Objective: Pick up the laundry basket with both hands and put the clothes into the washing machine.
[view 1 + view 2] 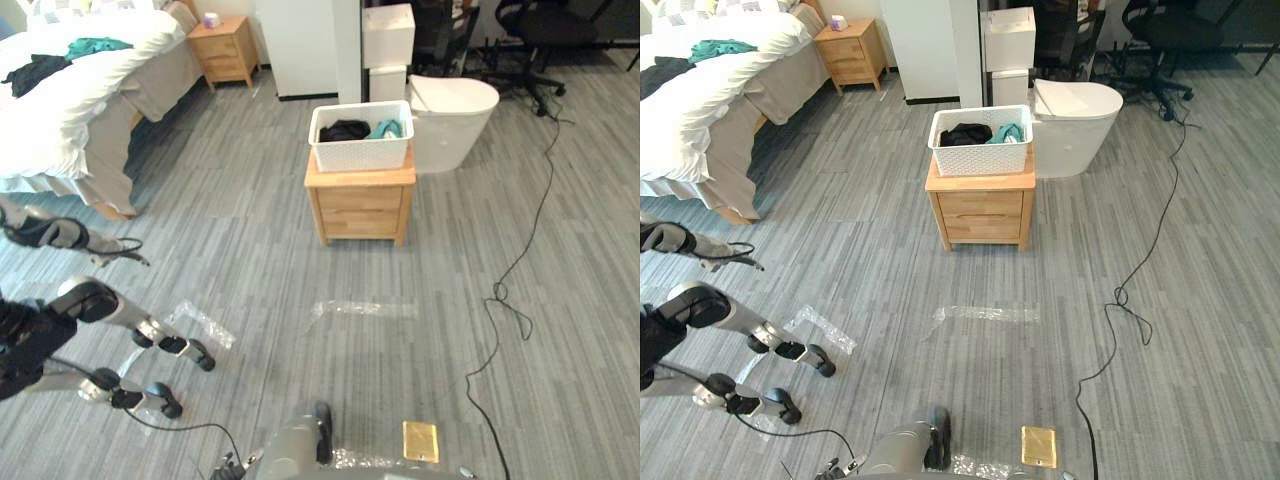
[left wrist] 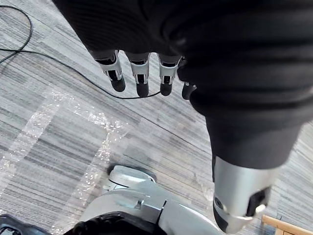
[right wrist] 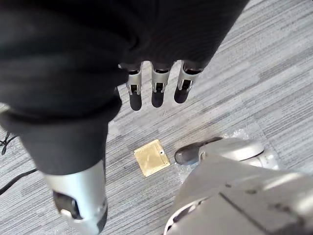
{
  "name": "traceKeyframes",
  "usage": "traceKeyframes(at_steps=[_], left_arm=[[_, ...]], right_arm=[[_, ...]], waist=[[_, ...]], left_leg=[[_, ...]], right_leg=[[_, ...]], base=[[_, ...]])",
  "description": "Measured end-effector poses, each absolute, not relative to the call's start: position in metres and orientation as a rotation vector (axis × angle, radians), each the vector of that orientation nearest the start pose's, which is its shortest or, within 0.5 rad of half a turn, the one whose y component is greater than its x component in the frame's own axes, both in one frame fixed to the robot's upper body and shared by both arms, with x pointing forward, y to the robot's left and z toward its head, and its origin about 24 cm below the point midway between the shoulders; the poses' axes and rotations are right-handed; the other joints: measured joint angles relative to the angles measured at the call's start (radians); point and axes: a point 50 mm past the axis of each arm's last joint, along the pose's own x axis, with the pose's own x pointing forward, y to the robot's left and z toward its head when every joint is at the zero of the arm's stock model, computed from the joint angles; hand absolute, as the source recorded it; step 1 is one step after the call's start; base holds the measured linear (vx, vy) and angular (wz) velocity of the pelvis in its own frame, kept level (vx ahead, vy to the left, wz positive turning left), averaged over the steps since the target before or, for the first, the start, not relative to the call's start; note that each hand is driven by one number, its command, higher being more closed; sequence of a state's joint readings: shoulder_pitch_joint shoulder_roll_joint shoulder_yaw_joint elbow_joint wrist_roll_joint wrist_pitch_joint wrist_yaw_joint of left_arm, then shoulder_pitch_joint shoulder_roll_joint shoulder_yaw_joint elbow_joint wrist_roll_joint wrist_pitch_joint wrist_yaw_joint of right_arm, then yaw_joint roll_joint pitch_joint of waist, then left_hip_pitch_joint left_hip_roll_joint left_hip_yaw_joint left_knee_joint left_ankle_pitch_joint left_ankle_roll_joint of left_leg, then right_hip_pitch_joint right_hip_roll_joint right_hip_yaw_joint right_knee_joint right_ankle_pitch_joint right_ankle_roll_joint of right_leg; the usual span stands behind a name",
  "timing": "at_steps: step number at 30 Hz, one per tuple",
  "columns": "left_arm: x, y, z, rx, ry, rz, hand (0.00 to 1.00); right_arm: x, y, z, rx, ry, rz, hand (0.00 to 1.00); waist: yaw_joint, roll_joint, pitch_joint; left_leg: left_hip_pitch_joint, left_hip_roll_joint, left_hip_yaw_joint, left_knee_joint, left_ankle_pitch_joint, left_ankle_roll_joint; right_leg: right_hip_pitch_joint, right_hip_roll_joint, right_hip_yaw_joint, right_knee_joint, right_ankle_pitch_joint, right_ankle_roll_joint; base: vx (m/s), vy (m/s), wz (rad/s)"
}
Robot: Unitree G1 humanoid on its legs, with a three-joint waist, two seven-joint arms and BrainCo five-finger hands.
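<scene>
A white perforated laundry basket (image 1: 361,139) stands on a low wooden nightstand (image 1: 362,205) a few steps ahead. Black clothes (image 1: 345,130) and a teal garment (image 1: 388,128) lie inside it. Just right of the nightstand is a white rounded toilet (image 1: 452,120) with its lid down. My left hand (image 1: 160,340) hangs at the lower left, far from the basket, its fingers (image 2: 139,73) straight over the bare floor with nothing in them. My right hand (image 3: 156,85) also hangs with straight fingers, above a brass floor plate (image 3: 152,157).
A bed (image 1: 80,100) with white bedding fills the far left, and a second nightstand (image 1: 225,48) stands beyond it. White boxes (image 1: 388,50) and an office chair (image 1: 545,30) stand behind the toilet. A black cable (image 1: 520,260) trails over the floor on the right. Clear tape (image 1: 360,310) marks the floor.
</scene>
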State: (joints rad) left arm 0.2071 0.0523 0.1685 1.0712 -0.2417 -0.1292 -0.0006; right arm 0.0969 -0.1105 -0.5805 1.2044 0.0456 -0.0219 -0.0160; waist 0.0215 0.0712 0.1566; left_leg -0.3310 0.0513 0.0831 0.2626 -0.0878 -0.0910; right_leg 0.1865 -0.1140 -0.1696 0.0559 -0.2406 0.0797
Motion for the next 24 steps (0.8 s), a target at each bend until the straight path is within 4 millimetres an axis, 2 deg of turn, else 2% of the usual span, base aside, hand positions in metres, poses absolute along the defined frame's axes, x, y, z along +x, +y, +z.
traceKeyframes(at_steps=[2, 3, 4, 5, 6, 7, 8, 9, 11, 13, 14, 15, 17, 19, 20, 21, 22, 23, 24], left_arm=[[0.042, 0.201, -0.167, -0.232, 1.107, 0.411, 0.0], [0.042, 0.205, -0.167, -0.225, 1.106, 0.418, 0.0], [0.045, 0.209, -0.166, -0.225, 1.093, 0.429, 0.0], [0.047, 0.211, -0.165, -0.226, 1.086, 0.436, 0.0], [0.047, 0.215, -0.164, -0.22, 1.083, 0.447, 0.0], [0.047, 0.215, -0.164, -0.221, 1.082, 0.447, 0.0], [0.048, 0.214, -0.164, -0.224, 1.08, 0.446, 0.0], [0.049, 0.214, -0.164, -0.226, 1.079, 0.446, 0.0], [0.062, 0.212, -0.162, -0.24, 1.04, 0.442, 0.0], [0.076, 0.203, -0.161, -0.286, 0.999, 0.451, 0.0], [0.083, 0.199, -0.16, -0.309, 0.979, 0.454, 0.0], [0.086, 0.198, -0.16, -0.319, 0.97, 0.46, 0.0], [0.089, 0.195, -0.16, -0.366, 0.952, 0.5, 0.0], [0.081, 0.198, -0.161, -0.386, 0.96, 0.547, 0.0], [0.077, 0.196, -0.162, -0.409, 0.969, 0.571, 0.0], [0.078, 0.193, -0.163, -0.419, 0.971, 0.566, 0.0], [0.075, 0.183, -0.164, -0.458, 0.979, 0.575, 0.0], [0.069, 0.182, -0.166, -0.474, 0.993, 0.595, 0.0], [0.067, 0.184, -0.166, -0.481, 0.991, 0.614, 0.0]], right_arm=[[0.036, -0.242, -0.167, 0.282, 1.199, -0.658, 0.0], [0.032, -0.235, -0.169, 0.306, 1.211, -0.657, 0.0], [0.028, -0.231, -0.171, 0.347, 1.218, -0.672, 0.0], [0.026, -0.229, -0.172, 0.373, 1.219, -0.69, 0.0], [0.023, -0.228, -0.172, 0.422, 1.211, -0.737, 0.0], [0.022, -0.231, -0.172, 0.458, 1.191, -0.785, 0.0], [0.022, -0.233, -0.171, 0.466, 1.179, -0.799, 0.0], [0.022, -0.234, -0.171, 0.471, 1.17, -0.808, 0.0], [0.025, -0.236, -0.17, 0.473, 1.15, -0.813, 0.0], [0.03, -0.242, -0.166, 0.473, 1.093, -0.833, 0.0], [0.031, -0.244, -0.164, 0.474, 1.071, -0.844, 0.0], [0.03, -0.244, -0.164, 0.477, 1.066, -0.847, 0.0], [0.03, -0.235, -0.165, 0.488, 1.067, -0.831, 0.0], [0.028, -0.224, -0.168, 0.504, 1.084, -0.807, 0.0], [0.025, -0.216, -0.169, 0.509, 1.103, -0.788, 0.0], [0.022, -0.213, -0.17, 0.522, 1.105, -0.798, 0.0], [0.017, -0.22, -0.168, 0.507, 1.097, -0.817, 0.0], [0.017, -0.224, -0.167, 0.494, 1.093, -0.817, 0.0], [0.018, -0.225, -0.167, 0.49, 1.088, -0.815, 0.0]], waist=[[0.012, -0.018, -0.015], [0.018, -0.045, -0.032], [0.012, -0.058, -0.035], [0.012, -0.068, -0.031], [0.01, -0.085, -0.025], [-0.002, -0.087, -0.018], [-0.004, -0.081, -0.014], [-0.009, -0.07, -0.01], [-0.007, -0.059, -0.011], [-0.012, -0.033, -0.015], [-0.012, -0.023, -0.016], [-0.011, -0.022, -0.017], [-0.005, -0.042, -0.023], [-0.007, -0.07, -0.034], [-0.012, -0.059, -0.048], [-0.014, -0.05, -0.053], [-0.023, -0.016, -0.058], [-0.023, 0.004, -0.071], [-0.032, 0.01, -0.07]], left_leg=[[-0.019, -0.029, 0.001, 0.105, 0.007, 0.043], [-0.03, -0.056, 0.012, 0.175, -0.036, 0.098], [-0.017, -0.074, 0.02, 0.225, -0.09, 0.116], [0.003, -0.083, 0.028, 0.239, -0.107, 0.134], [0.061, -0.101, 0.037, 0.25, -0.142, 0.152], [0.136, -0.106, 0.034, 0.243, -0.179, 0.162], [0.177, -0.105, 0.029, 0.232, -0.192, 0.163], [0.24, -0.102, 0.027, 0.195, -0.202, 0.167], [0.36, -0.086, 0.026, 0.095, -0.207, 0.162], [0.431, -0.04, 0.022, 0.04, -0.21, 0.155], [0.461, -0.012, 0.01, 0.027, -0.221, 0.134], [0.476, -0.001, 0.004, 0.018, -0.227, 0.124], [0.533, 0.032, -0.002, 0.01, -0.259, 0.071], [0.584, 0.045, -0.004, 0.0, -0.277, 0.041], [0.623, 0.087, -0.027, -0.005, -0.285, 0.022], [0.623, 0.103, -0.042, 0.011, -0.275, 0.015], [0.614, 0.144, -0.061, 0.077, -0.252, 0.011], [0.561, 0.178, -0.078, 0.215, -0.203, 0.024], [0.522, 0.191, -0.087, 0.304, -0.158, 0.033]], right_leg=[[-0.002, -0.047, 0.015, 0.077, -0.074, 0.019], [-0.029, -0.079, 0.033, 0.199, -0.111, 0.036], [-0.095, -0.112, 0.049, 0.405, -0.113, 0.054], [-0.138, -0.129, 0.067, 0.528, -0.096, 0.074], [-0.213, -0.157, 0.101, 0.766, -0.03, 0.104], [-0.27, -0.17, 0.09, 0.952, -0.009, 0.101], [-0.288, -0.169, 0.072, 1.007, -0.014, 0.093], [-0.318, -0.17, 0.035, 1.045, -0.028, 0.069], [-0.404, -0.161, -0.066, 0.972, -0.058, 0.018], [-0.457, -0.119, -0.113, 0.695, -0.06, 0.009], [-0.476, -0.098, -0.098, 0.521, -0.027, 0.008], [-0.483, -0.094, -0.087, 0.436, 0.004, 0.007], [-0.501, -0.081, -0.013, 0.172, 0.143, 0.008], [-0.501, -0.081, -0.011, 0.103, 0.199, 0.007], [-0.504, -0.065, -0.018, 0.19, 0.306, 0.01], [-0.516, -0.055, -0.019, 0.245, 0.308, 0.007], [-0.519, -0.03, -0.041, 0.332, 0.26, -0.016], [-0.511, -0.009, -0.061, 0.38, 0.193, -0.034], [-0.496, -0.001, -0.071, 0.393, 0.168, -0.046]], base=[[0.52, 0.272, -0.32], [0.68, 0.291, -0.15], [0.56, 0.226, -0.05], [0.55, 0.214, 0.12], [0.54, 0.148, 0.04], [0.54, 0.125, -0.01], [0.42, 0.08, -0.07], [0.41, 0.062, -0.13], [0.51, 0.022, -0.07], [0.51, -0.06, 0.12], [0.43, -0.08, 0.24], [0.49, -0.116, 0.31], [0.53, -0.194, 0.15], [0.59, -0.313, 0.14], [0.74, -0.41, 0.39], [0.74, -0.443, 0.54], [0.72, -0.443, 0.31], [0.6, -0.398, 0.22], [0.45, -0.299, 0.11]])
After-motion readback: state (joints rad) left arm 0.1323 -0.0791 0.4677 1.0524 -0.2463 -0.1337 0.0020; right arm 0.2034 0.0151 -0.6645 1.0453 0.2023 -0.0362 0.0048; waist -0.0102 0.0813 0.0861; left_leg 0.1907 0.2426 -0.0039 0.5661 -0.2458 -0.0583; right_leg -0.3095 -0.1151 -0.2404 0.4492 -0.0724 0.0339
